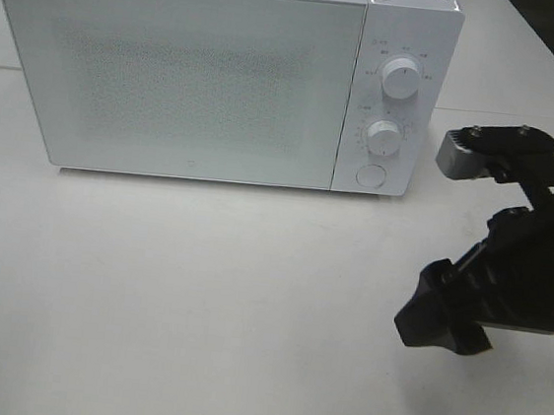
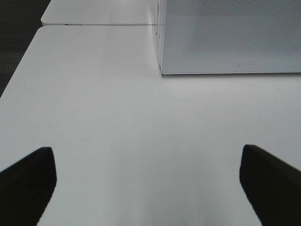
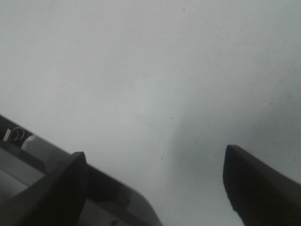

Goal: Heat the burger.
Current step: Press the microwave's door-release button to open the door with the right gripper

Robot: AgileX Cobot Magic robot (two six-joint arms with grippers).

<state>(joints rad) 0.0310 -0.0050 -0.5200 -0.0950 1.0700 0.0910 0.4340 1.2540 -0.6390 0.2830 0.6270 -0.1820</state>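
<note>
The left gripper (image 2: 146, 157) hangs low over the white table (image 2: 108, 108), its 2 black fingers (image 2: 28, 183) spread wide with bare tabletop between them. Ahead stands the white microwave (image 2: 230, 37), its speckled front facing us. A 2nd tabletop (image 2: 94, 16) adjoins beyond.

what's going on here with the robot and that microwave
A two-armed robot faces a white microwave with its door shut, standing on a white table. Both hands are open and empty: the right hand hovers over the table beside the microwave's control side, the left hand sits low, pointing toward its front. No burger is in view.
</note>
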